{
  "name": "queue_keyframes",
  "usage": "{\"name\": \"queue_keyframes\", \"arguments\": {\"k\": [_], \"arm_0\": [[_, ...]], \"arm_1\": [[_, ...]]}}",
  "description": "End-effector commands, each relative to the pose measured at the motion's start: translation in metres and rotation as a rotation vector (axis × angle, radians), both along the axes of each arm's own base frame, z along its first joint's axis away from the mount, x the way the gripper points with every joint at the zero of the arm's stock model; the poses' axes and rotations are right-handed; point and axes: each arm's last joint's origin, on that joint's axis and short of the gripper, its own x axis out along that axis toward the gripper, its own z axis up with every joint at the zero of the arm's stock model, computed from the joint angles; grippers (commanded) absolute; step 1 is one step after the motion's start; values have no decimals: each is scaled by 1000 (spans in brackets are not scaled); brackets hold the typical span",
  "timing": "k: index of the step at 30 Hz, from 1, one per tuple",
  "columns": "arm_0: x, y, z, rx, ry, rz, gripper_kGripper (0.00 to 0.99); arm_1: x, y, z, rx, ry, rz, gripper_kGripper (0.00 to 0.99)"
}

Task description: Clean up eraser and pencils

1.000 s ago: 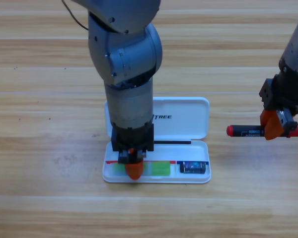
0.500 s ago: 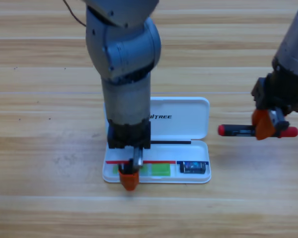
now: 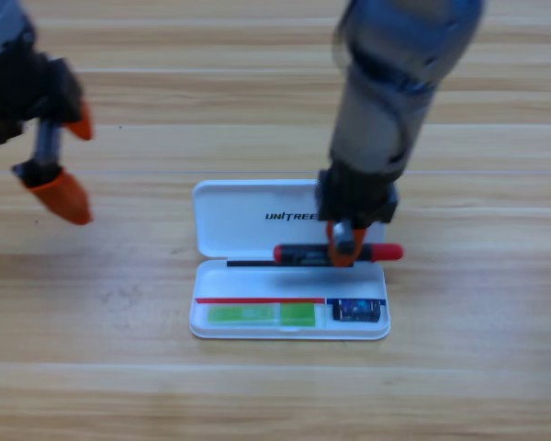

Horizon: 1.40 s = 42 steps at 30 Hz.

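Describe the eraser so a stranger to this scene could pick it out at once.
Find the open white plastic case in the middle of the wooden table, then its front tray, nearest the bottom of the picture. At that tray's right end, in its own small compartment, lies the small dark rectangular eraser with a bluish face. It is much shorter than the light green flat strip to its left.
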Motion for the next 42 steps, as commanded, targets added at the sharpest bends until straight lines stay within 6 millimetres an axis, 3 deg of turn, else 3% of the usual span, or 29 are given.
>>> {"name": "queue_keyframes", "arguments": {"k": [1,4,5,6,11,13,16,19,22,24,28,33,37,42], "arm_0": [[14,25,-25,31,61,66,990],[13,25,-32,35,82,65,990],[12,25,-33,36,87,63,990],[13,25,-34,37,88,63,990],[12,25,-34,36,88,64,990],[12,26,-34,37,90,64,990],[12,25,-35,36,90,62,990],[15,24,-33,27,71,63,990],[26,17,-29,1,29,63,973],[43,10,-27,-15,12,66,907],[84,-1,-27,-66,-6,50,635],[135,-15,-42,-163,3,6,0],[169,-24,-71,-226,57,3,0],[193,-39,-124,-274,180,-20,0]], "arm_1": [[-9,33,-51,-95,39,37,0],[-6,38,-56,-93,37,33,0],[-6,39,-56,-90,35,33,58],[-6,40,-56,-88,34,31,206],[-5,41,-51,-72,24,17,675],[-5,40,-46,-65,19,14,795],[-9,36,-30,-37,15,15,795],[-19,26,-2,23,28,22,810],[-33,12,30,95,48,33,867],[-44,2,49,140,69,35,894],[-69,-26,88,255,145,20,960],[-85,-78,131,434,237,-43,971],[-107,-115,149,510,190,-105,974],[-138,-152,162,552,155,-129,974]]}}
